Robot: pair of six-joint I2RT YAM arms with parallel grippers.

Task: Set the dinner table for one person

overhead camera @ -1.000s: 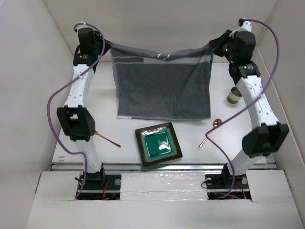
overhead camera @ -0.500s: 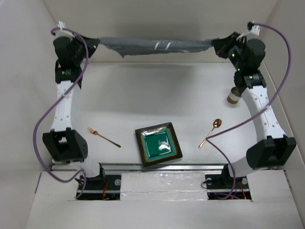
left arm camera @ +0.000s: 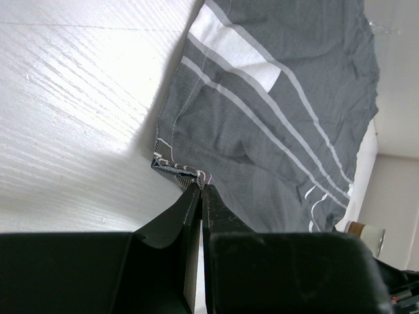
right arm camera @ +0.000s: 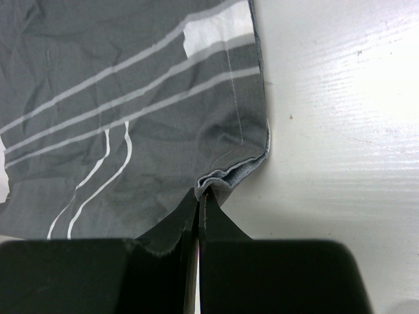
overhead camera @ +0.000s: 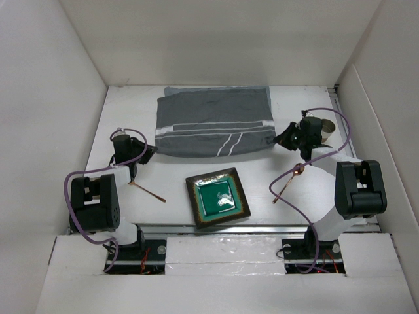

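Dinner table (overhead camera: 131,114) — tools (left arm camera: 200,191) (right arm camera: 198,196) tight on mat (overhead camera: 216,121)

1. Looks like a robotics lab test cell, not a home dining room.
2. Boxed in by bare white wall panels (overhead camera: 59,98) left of the left pincer (overhead camera: 148,153), right of the right pincer (overhead camera: 281,136), and beyond both.
3. Shows a metal mounting rail (overhead camera: 275,228), taped white boards (overhead camera: 222,258) and purple cables (overhead camera: 65,190) on the near side of the pincers.

We see grey striped cloth (overhead camera: 215,122) partly on white table (overhead camera: 127,111), stretched btwn our L gripper (overhead camera: 150,152) and R gripper (overhead camera: 279,138), one at each near corner. Green plate (overhead camera: 217,197) sits nearer us, btwn both.
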